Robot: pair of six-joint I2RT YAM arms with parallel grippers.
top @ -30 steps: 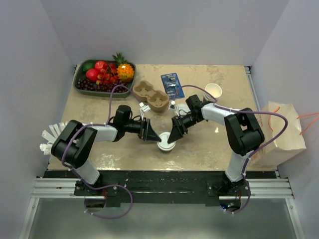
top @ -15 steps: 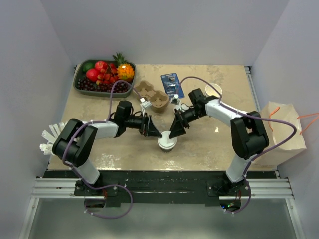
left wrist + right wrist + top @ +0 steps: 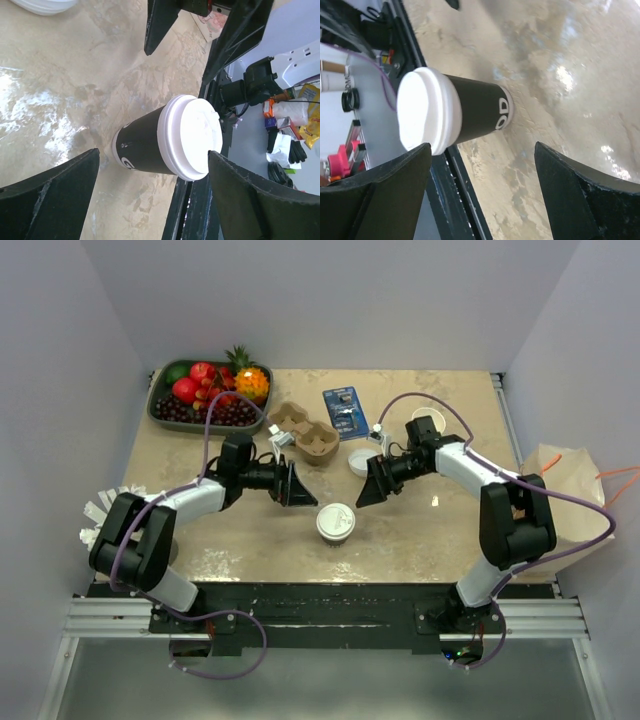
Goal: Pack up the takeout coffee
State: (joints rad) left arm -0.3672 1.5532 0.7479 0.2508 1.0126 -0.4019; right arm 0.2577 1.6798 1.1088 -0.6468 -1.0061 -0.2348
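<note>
The takeout coffee, a dark cup with a white lid, stands upright and alone near the table's front middle. My left gripper hovers up and to its left, open and holding nothing. On the cup's upper right my right gripper is also open and holding nothing. In the left wrist view the cup stands beyond my open left gripper, not touching either finger. The right wrist view shows the cup ahead of my open right gripper, apart from both fingers.
A brown pulp cup carrier sits behind the cup. Behind it are a fruit tray, a blue packet, a loose white lid and a lidless cup. A paper bag stands off the right edge.
Both grippers have drawn back from the cup's lid, the left to the upper left and the right to the upper right. The cup stays in place.
</note>
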